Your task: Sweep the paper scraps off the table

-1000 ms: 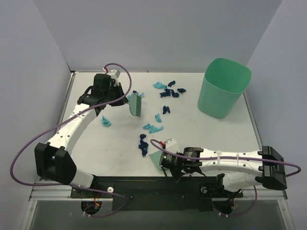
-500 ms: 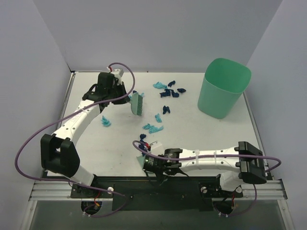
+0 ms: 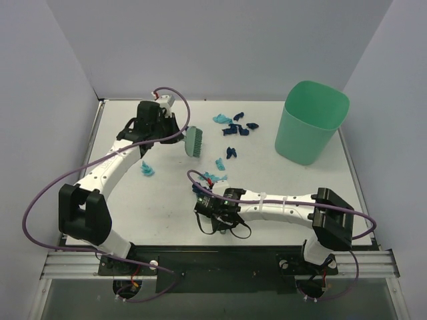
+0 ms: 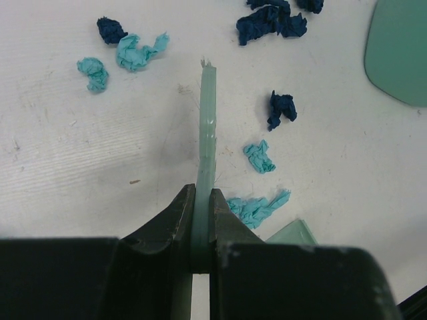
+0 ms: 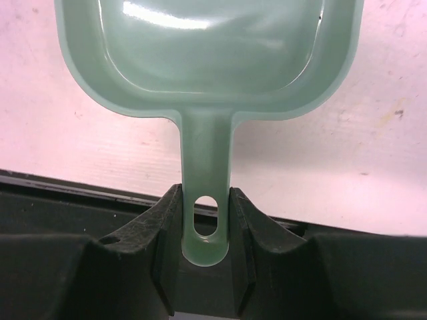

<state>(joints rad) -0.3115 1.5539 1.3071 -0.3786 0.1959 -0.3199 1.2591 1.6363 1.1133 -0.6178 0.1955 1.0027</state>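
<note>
Top external | right pincer [image 5: 205, 203] shifted left | dustpan [image 5: 207, 60] gripped

Crumpled teal and navy paper scraps [image 3: 233, 128] lie scattered — mostly far-centre — on the white table [image 3: 280, 173].

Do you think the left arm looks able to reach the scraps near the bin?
Probably yes: its hand holds the brush just left of those scraps, with only bare table between; the bin stands clear to the right.
</note>
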